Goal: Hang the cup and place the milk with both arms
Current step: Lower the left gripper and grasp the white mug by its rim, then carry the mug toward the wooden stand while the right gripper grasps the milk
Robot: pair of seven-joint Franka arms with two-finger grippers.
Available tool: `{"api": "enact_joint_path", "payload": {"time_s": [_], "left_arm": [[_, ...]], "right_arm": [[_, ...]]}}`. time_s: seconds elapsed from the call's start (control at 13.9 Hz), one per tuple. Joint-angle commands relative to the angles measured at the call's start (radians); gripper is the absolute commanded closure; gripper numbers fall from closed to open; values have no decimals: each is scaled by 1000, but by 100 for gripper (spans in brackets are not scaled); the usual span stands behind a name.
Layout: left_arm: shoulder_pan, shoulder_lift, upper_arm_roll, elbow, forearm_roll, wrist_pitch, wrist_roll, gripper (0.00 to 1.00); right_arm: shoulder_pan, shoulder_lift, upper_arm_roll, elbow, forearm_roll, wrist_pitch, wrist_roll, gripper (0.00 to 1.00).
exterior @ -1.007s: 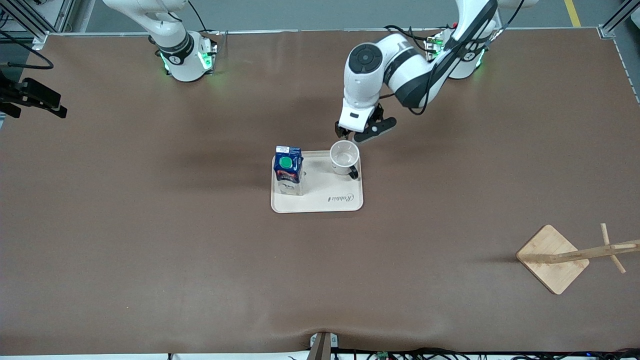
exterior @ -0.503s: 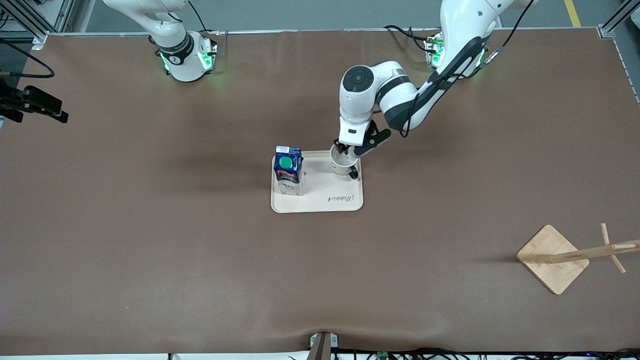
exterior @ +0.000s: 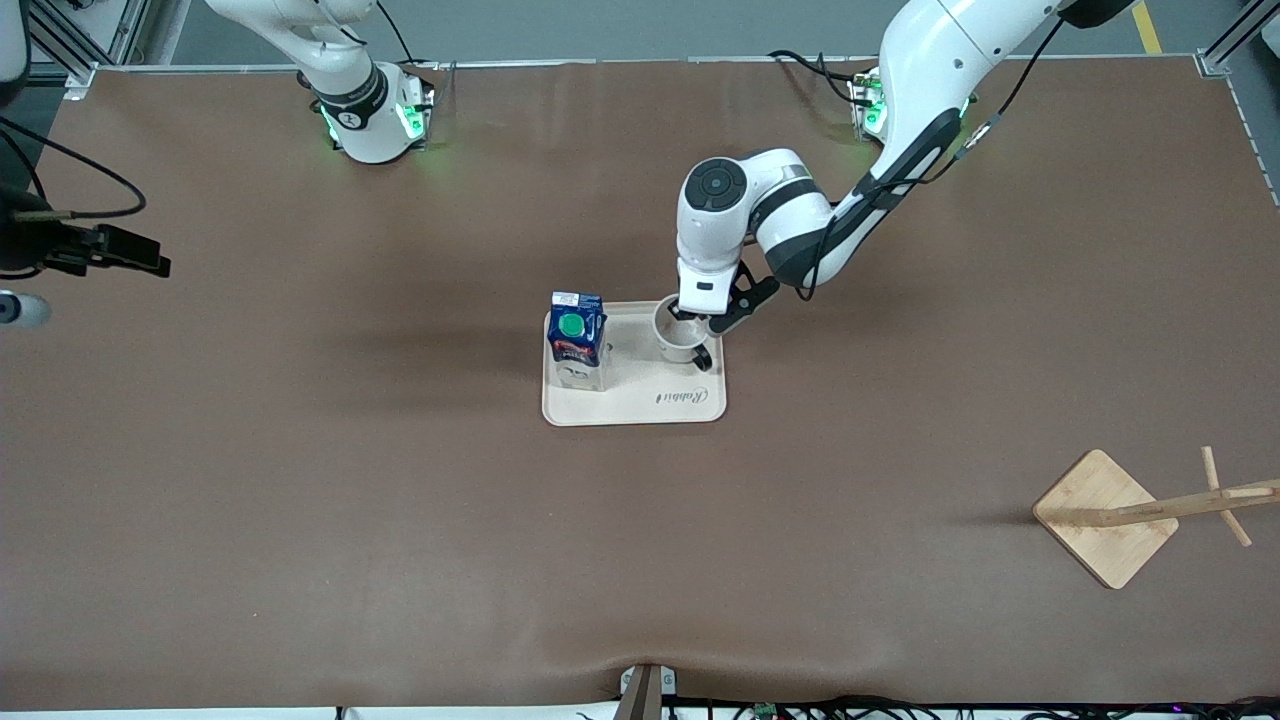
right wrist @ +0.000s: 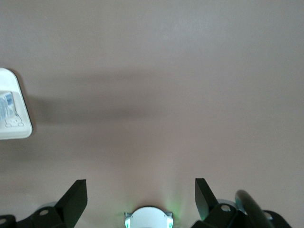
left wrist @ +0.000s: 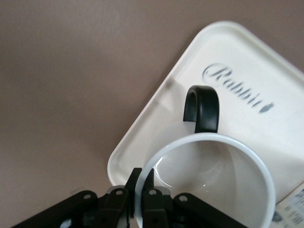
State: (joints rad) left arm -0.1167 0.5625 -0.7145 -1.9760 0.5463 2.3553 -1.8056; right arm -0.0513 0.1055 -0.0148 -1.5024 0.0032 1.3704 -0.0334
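The white cup (exterior: 678, 336) stands upright on the cream tray (exterior: 640, 402), its black handle (left wrist: 202, 107) turned toward the front camera. My left gripper (exterior: 697, 318) is down at the cup's rim. In the left wrist view the gripper (left wrist: 141, 183) is pinched on the rim wall (left wrist: 209, 142), one finger inside and one outside. The dark blue milk (exterior: 577, 340) with its green cap stands on the tray's end toward the right arm. My right gripper (right wrist: 141, 190) is open and empty, high over the right arm's end of the table (exterior: 135, 260).
A wooden cup rack (exterior: 1105, 515) with a square base and a pegged arm stands near the left arm's end, nearer the front camera. The tray's corner with the milk shows in the right wrist view (right wrist: 14, 128). Bare brown table lies all around the tray.
My left gripper came down from beside the tray onto the cup's rim and closed on it. The right arm's hand drifted a little toward the table's middle.
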Motion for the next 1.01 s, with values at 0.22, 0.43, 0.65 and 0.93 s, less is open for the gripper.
{"api": "enact_joint_path", "payload": {"time_s": [0.22,0.43,0.65,0.93], "left_arm": [[78,-69,-6,182,26,-207,188,100],[142,-73,-6,322,26,-318,346,100],[267,-124,-10,338,21,-344,625,100],[425,-190,-13,338,6,-401,1010,100]], "right_arm": [[4,6,24,7,162,-45,73,0],[138,20,23,7,181,-14,182,0],[299,68,24,8,181,100,375,0],[479,161,24,8,181,232,540,0]]}}
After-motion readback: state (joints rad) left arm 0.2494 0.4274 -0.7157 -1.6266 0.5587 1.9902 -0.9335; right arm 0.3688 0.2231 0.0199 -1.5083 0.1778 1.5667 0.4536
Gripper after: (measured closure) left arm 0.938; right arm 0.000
